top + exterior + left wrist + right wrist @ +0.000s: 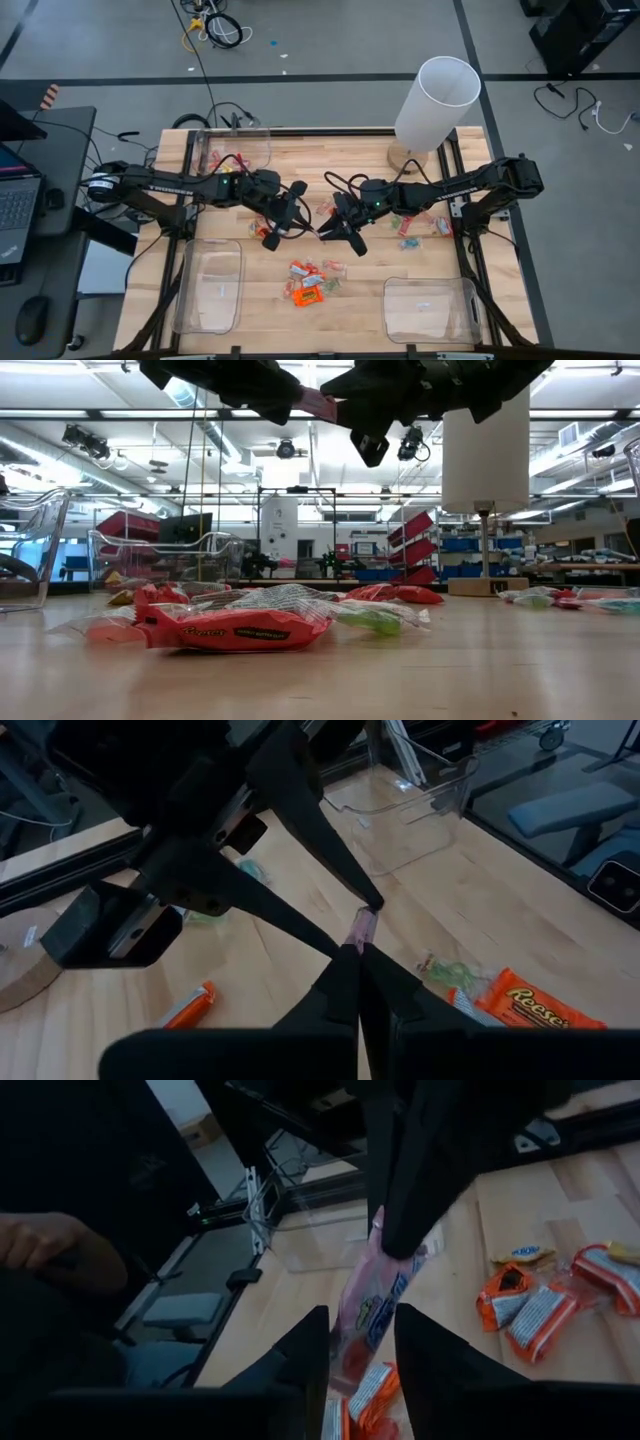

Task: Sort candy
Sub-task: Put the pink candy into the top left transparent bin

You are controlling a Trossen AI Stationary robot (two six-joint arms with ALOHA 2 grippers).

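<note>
A pink wrapped candy (372, 1305) hangs in the air above the middle of the table, between my two grippers. My left gripper (358, 956) is shut on one end of it. My right gripper (361, 1348) faces it from the table's right, its fingers apart on either side of the candy's other end. The high view shows both grippers tip to tip, left (306, 229) and right (330, 232). In the low view the candy (318, 405) is high above the wood. A heap of orange and other candy (308, 283) lies on the table nearer the front edge. My left gripper pinches the wrapper's end (362, 932) between its two fingertips, coming roughly level from the table's left. The candy is lifted clear of the table and reaches out toward the other gripper. My right gripper has the candy's other end (358, 1342) between its spread fingers; whether they touch it, I cannot tell.
A clear bin holding some candy (235, 155) stands at the far left, another clear bin (208, 285) at the near left and a third (430, 308) at the near right. A tall white cylinder on a wooden base (437, 100) stands far right. Loose candy (415, 225) lies under the right arm.
</note>
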